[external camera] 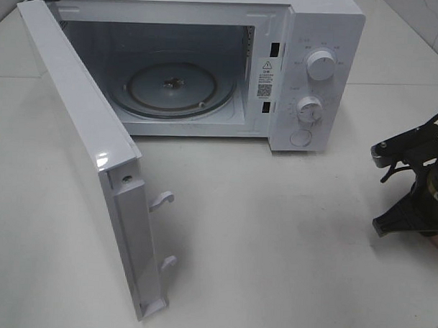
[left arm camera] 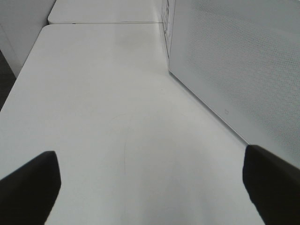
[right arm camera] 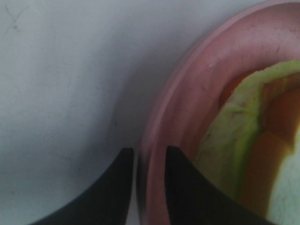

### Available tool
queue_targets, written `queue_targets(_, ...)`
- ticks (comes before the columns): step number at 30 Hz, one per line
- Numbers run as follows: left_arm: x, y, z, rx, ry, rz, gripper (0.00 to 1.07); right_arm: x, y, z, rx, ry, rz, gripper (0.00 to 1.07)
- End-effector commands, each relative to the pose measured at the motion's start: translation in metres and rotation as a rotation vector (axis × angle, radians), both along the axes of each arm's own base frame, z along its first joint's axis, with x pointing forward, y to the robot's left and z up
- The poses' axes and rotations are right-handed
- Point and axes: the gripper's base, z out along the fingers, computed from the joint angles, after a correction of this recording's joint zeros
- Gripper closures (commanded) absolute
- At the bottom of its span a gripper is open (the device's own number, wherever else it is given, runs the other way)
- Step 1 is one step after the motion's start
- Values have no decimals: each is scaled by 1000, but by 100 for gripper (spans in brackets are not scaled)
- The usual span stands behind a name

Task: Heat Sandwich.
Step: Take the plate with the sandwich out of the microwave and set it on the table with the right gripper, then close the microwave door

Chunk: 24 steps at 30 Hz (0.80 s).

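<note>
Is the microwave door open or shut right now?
Open. The microwave door is swung wide toward the camera, exposing the glass turntable inside; nothing sits on it.

Sandwich [right arm camera: 243, 140]: visible in the right wrist view only, and only in part. Pale green leafy filling shows along its near edge, with orange-tan crust beside it and white bread at the frame corner. It lies on a pink plate [right arm camera: 187, 93], inside the rim, which is gripped between the right gripper's jaws.
</note>
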Motion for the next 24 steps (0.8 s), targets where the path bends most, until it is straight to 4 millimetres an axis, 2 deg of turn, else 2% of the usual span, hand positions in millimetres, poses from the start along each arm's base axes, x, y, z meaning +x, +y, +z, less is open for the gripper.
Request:
queue_targets(1, -3, 0, 0, 4, -28, -1, 5, 1, -2, 2, 0, -6, -7, 64)
queue_targets(2, -3, 0, 0, 4, -28, -1, 5, 0, -1, 3, 8, -9, -16, 57)
queue_targets(6, -3, 0, 0, 4, -28, -1, 5, -2, 0, 11, 32, -19, -20, 46)
queue_targets(9, -3, 0, 0, 4, -28, -1, 5, -3, 1, 16, 44, -19, -11, 45)
queue_targets(14, -3, 0, 0, 4, -28, -1, 5, -9, 3, 35, 87, -44, -1, 45)
queue_targets(16, -3, 0, 0, 4, -28, -1, 5, -14, 5, 48, 127, -65, 4, 39)
queue_targets(18, -3, 0, 0, 4, -28, -1, 5, -16, 5, 53, 137, -70, 7, 36)
queue_targets(21, -3, 0, 0, 4, -28, -1, 5, -26, 4, 68, 151, -68, 11, 21)
queue_targets(24, -3, 0, 0, 4, -28, -1, 5, -34, 4, 78, 173, -58, -4, 18)
